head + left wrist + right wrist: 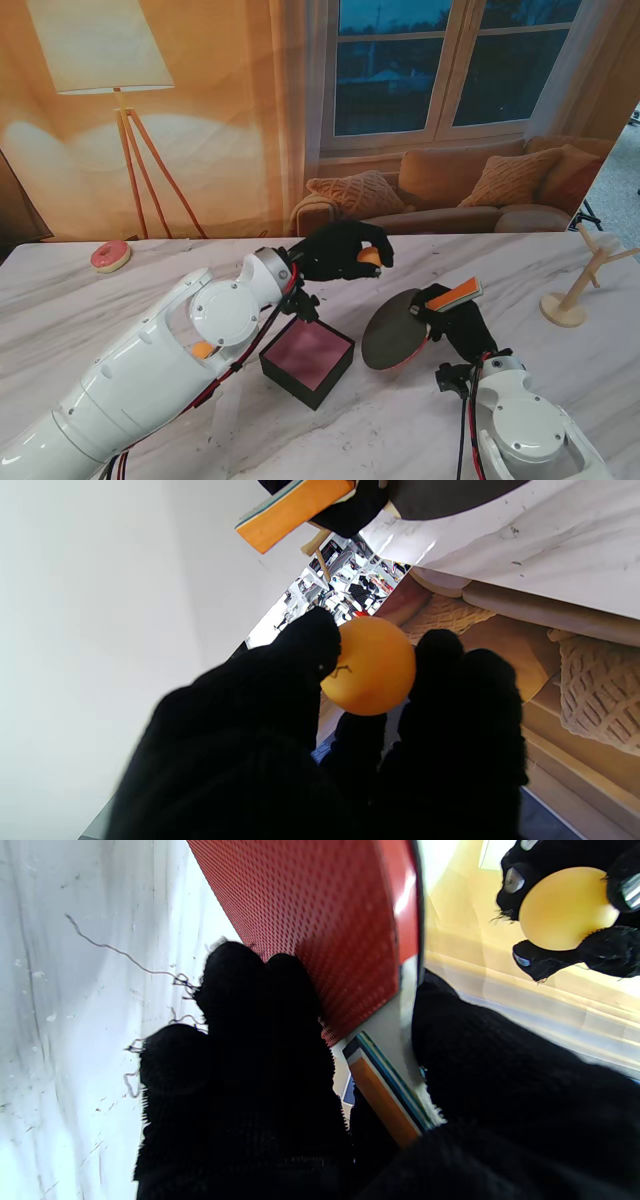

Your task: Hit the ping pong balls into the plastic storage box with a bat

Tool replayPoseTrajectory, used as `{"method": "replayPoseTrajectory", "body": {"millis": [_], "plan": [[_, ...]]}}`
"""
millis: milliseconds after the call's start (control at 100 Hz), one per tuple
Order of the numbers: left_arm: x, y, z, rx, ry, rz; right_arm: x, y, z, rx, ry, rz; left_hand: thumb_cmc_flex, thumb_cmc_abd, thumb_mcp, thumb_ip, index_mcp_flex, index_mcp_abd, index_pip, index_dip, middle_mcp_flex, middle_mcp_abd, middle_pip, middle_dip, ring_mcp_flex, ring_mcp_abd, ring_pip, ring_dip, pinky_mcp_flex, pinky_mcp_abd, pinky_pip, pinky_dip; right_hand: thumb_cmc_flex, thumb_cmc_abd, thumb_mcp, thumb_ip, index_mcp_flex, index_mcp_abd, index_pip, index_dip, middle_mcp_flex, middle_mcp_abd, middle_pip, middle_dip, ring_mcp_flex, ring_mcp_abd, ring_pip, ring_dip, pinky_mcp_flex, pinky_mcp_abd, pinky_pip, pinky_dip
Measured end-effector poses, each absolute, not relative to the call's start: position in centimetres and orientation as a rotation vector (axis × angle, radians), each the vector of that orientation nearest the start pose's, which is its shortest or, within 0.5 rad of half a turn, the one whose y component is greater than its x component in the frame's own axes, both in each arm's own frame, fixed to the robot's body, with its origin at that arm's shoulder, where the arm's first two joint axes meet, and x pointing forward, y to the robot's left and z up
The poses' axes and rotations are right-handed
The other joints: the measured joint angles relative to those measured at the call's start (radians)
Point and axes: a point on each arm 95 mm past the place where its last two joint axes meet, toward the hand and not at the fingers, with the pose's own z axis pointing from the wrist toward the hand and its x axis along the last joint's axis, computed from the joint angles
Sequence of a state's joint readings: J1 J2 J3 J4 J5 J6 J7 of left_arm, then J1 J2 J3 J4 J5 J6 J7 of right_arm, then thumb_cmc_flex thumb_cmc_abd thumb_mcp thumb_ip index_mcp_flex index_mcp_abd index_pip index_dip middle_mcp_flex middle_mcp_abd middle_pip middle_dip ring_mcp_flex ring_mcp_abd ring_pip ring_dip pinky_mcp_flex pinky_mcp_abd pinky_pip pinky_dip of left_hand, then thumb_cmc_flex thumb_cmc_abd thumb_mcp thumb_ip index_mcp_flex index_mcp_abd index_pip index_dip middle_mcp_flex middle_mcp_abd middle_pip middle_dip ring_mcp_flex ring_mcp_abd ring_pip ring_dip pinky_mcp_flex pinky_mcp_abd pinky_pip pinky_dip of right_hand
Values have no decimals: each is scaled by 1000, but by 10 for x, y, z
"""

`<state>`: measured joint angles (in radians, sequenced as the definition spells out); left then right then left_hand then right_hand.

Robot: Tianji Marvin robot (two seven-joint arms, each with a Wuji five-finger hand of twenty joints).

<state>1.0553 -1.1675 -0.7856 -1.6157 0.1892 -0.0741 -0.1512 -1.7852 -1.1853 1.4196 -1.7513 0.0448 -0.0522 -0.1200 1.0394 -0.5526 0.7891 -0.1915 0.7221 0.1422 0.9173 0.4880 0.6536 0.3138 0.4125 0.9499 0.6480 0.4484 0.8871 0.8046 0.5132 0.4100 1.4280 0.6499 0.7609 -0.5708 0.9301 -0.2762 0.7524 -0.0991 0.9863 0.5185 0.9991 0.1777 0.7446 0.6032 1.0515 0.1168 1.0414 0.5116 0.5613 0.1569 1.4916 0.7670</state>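
My black-gloved left hand is raised above the table and pinches an orange ping pong ball at its fingertips; the ball shows clearly between thumb and fingers. My right hand is shut on the orange handle of a bat, whose dark face tilts toward the ball. The bat's red pimpled side shows in the upper middle of the right wrist view, with the ball beyond it. A black storage box with a reddish inside sits on the table under my left forearm. Another orange ball peeks out beneath that arm.
A pink doughnut-shaped object lies at the far left of the marble table. A wooden branched stand rises at the far right. A sofa backdrop stands behind the table's far edge.
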Motion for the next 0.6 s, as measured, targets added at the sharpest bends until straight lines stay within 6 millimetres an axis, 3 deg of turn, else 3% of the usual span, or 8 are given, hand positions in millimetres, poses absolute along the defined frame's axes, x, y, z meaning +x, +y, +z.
{"method": "replayPoseTrajectory", "body": {"millis": [230,340,400,600], "plan": [[441,-177,-195,-1407,1706,-2311,359,-29,-310,-2252,-466,-2299,-5,16,-14,7,8,14,-50,1,0,-15,83,-99,-60,2,-120,-66,-117,12,-103,0,0,0,0,0,0,0,1,0,0,0,1,0,0,0,0,0,0,0,0,0],[441,-177,-195,-1407,1722,-2303,359,-27,-308,-2240,-462,-2305,-47,28,-51,17,7,14,-118,1,-13,-15,108,-287,-116,18,-235,-135,-234,27,-225,-1,0,0,0,0,0,0,1,0,0,0,1,0,0,0,0,0,0,0,0,0],[440,-176,-196,-1409,1758,-2296,359,-27,-308,-2237,-460,-2307,-73,27,-64,17,7,14,-137,1,-12,-17,109,-336,-128,29,-266,-155,-270,41,-261,-11,0,0,0,0,0,0,1,0,0,0,1,0,0,0,0,0,0,0,0,0],[440,-175,-196,-1437,1779,-2301,360,-27,-307,-2235,-448,-2311,-85,26,-102,17,7,14,-165,1,-12,-20,85,-379,-139,43,-312,-183,-297,56,-302,-24,0,0,0,0,0,0,1,0,0,1,3,-1,0,0,1,0,0,0,0,0]]}}
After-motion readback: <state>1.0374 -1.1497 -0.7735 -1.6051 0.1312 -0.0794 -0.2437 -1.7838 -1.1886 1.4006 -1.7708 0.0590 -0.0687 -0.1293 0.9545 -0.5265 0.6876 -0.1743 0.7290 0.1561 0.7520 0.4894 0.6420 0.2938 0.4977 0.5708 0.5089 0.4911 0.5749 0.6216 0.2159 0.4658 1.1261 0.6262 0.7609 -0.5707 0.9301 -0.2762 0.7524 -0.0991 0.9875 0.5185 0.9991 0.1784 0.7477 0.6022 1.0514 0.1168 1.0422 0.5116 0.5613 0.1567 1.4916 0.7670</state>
